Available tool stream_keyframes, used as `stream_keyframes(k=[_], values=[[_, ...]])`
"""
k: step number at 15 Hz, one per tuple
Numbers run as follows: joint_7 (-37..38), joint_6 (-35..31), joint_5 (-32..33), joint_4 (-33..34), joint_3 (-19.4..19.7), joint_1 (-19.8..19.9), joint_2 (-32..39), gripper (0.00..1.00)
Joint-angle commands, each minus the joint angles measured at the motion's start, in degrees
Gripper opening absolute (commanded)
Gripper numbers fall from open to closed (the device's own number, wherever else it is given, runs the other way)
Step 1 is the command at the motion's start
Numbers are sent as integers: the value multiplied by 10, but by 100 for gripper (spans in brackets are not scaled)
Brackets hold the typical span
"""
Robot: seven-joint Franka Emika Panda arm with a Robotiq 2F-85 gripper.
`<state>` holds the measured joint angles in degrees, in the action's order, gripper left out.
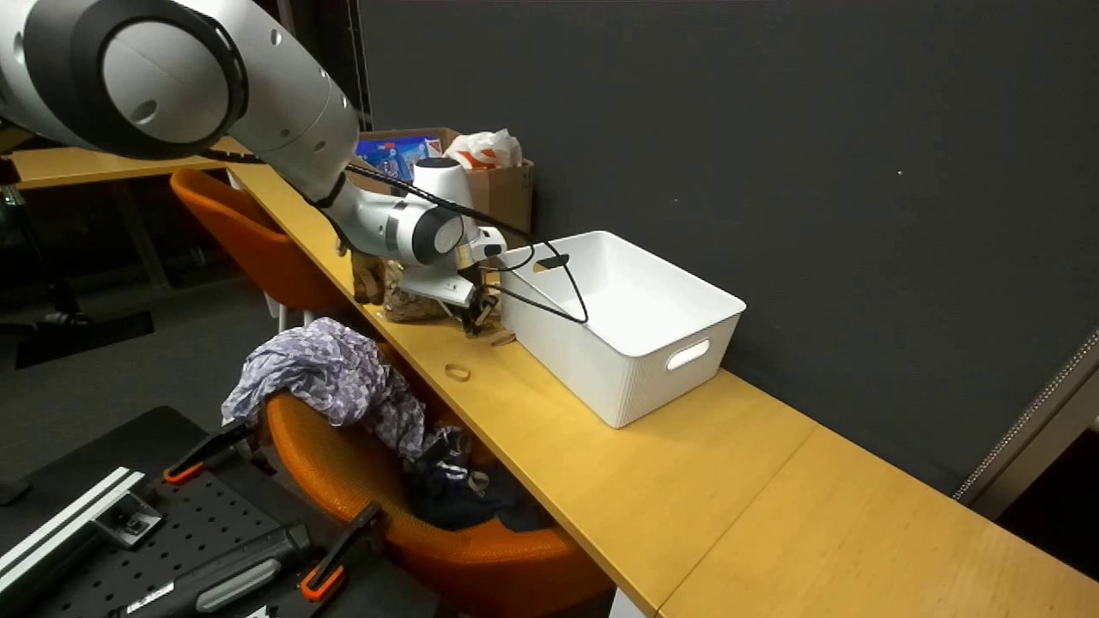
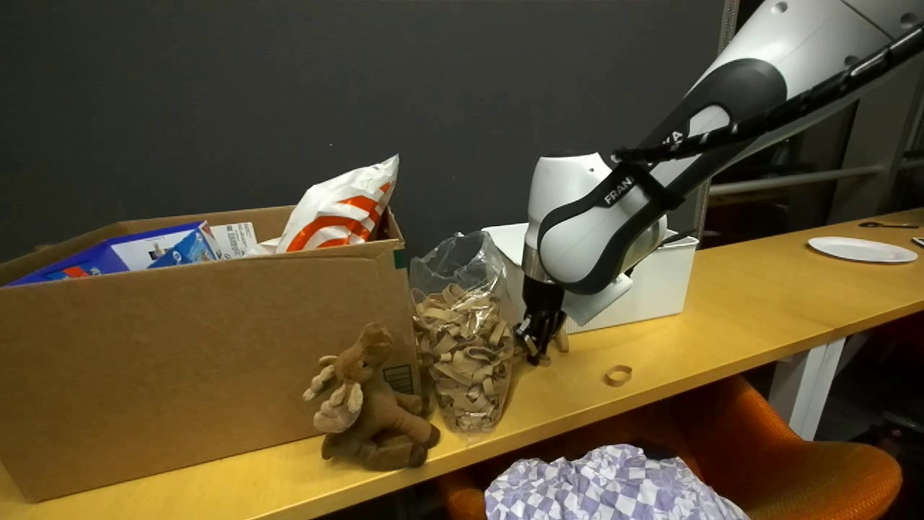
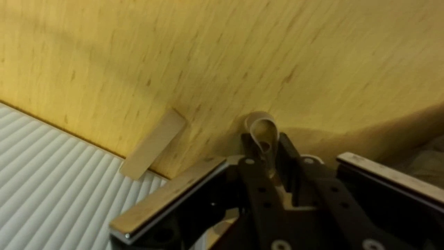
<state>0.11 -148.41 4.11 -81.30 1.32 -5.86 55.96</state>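
My gripper (image 3: 265, 141) points down at the tabletop, its fingers drawn together on a tan band (image 3: 255, 116). The band's loop bulges out past the fingertips in a teardrop shape. Left of it in the wrist view, a flattened tan strip (image 3: 152, 146) leans on the ribbed wall of the white bin (image 3: 52, 184). A pale curved edge (image 3: 314, 158) shows behind the right finger, mostly hidden. In both exterior views the gripper (image 1: 478, 322) (image 2: 538, 350) is low beside the bin (image 1: 592, 365). Another band (image 1: 458, 372) (image 2: 619, 375) lies loose on the table.
A clear bag of bands (image 2: 469, 368) stands close to the gripper. Beyond it are a brown plush moose (image 2: 379, 426) and a filled cardboard box (image 2: 216, 361). The arm's black cable (image 1: 571, 283) hangs over the bin. An orange chair (image 1: 481, 558) with patterned cloth adjoins the table edge.
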Motion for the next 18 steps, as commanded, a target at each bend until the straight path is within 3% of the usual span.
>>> stream_keyframes(k=[1,7,13,18], values=[[-7,4,9,14,2,4,2,0],[12,2,10,-35,13,-4,-48,1],[40,39,-8,-170,-2,-3,-202,1],[76,37,62,-228,26,-44,-332,1]])
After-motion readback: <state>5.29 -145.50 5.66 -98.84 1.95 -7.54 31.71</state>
